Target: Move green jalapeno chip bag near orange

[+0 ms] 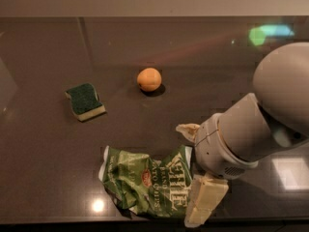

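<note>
the dark surface [43,178] carries all items. the arm [260,129] enters from the right. the chip bag [145,182] lies crumpled at the front, well apart from the orange [149,79]. the end effector [189,174] sits at the bag's right edge, fingers spread wide, gripping nothing. the sponge [85,100] lies left of the orange.

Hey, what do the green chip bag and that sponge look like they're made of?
The green jalapeno chip bag is probably thin foil or plastic film: it is glossy and sharply crumpled. The sponge looks like soft foam, with a matte pale base under a rougher dark-green scrub layer. The tool is open at the bag's right edge.
</note>
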Available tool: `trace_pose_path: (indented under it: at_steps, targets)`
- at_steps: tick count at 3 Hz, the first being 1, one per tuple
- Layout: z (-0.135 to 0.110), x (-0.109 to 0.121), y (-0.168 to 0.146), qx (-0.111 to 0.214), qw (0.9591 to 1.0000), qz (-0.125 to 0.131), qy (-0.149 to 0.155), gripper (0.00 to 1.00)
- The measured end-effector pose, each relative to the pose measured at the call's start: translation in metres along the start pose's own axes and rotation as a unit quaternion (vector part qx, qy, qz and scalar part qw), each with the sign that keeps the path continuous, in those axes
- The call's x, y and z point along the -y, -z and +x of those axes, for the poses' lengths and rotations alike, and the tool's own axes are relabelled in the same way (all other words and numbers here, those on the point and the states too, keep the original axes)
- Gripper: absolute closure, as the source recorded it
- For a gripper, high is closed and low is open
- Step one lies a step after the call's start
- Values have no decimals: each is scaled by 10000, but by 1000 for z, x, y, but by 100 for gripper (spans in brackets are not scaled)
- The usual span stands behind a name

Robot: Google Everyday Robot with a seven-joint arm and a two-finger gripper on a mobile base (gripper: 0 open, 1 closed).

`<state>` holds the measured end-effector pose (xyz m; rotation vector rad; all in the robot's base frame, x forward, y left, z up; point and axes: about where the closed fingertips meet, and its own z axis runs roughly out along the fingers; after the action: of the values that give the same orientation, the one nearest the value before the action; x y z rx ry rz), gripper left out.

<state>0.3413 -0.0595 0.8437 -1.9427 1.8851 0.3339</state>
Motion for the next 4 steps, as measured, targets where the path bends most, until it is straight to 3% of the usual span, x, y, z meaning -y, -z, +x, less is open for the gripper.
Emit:
trace_pose_path:
  at_steps: [1,2,4]
  targets:
    - [-2,-1,-6,20,10000,6,16,0]
    - [-4,-6,-10,-88,9999,-140,31,15]
    - [-6,-12,-14,-223,9991,-353,27,61]
